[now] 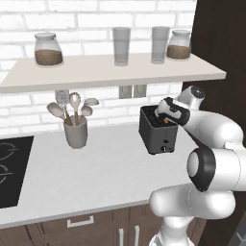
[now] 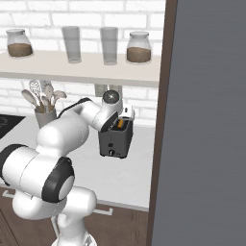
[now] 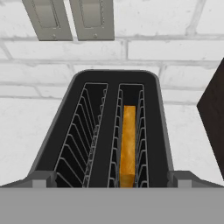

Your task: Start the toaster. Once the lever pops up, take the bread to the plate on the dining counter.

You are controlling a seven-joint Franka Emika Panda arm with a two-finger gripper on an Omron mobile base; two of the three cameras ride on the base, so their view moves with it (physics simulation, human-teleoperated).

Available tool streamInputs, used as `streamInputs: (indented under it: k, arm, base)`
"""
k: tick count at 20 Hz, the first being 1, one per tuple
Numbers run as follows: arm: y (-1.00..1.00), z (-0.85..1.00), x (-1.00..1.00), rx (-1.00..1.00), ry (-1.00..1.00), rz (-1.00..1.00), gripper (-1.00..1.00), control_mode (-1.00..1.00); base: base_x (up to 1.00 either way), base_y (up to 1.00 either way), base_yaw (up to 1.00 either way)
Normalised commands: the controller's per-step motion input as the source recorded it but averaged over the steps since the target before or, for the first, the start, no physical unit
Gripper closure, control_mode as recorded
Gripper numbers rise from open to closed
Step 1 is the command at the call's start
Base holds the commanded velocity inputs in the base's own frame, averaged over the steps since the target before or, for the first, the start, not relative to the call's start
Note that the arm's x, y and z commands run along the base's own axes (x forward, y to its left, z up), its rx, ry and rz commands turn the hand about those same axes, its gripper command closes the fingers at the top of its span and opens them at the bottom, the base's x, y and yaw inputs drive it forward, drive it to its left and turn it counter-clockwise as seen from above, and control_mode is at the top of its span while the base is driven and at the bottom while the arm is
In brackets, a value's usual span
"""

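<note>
Pale worktop under a white brick wall, jar shelf at twelve o'clock. Toaster at three o'clock of the utensil cup, bread sunk in its right slot. Gripper hovers above, jaws spread wide, seemingly holding nothing.

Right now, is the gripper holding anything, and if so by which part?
Nothing is held. The gripper hangs open above the toaster, and the bread sits untouched in its right-hand slot.

White brick wall with twin grey light switches; pale shelf bearing two jars and two glasses; speckled pale surface; black hob; dark wood cabinets; grey utensil cup.
</note>
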Motion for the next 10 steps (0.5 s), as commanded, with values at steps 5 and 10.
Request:
streamInputs:
  k: [5, 10]
  arm:
    - [0.0, 0.0, 0.0, 0.0, 0.0, 0.0, -1.0, -1.0]
    - [0.0, 0.0, 0.0, 0.0, 0.0, 0.0, -1.0, -1.0]
  base:
    - [0.0, 0.0, 0.0]
    - [0.0, 0.0, 0.0]
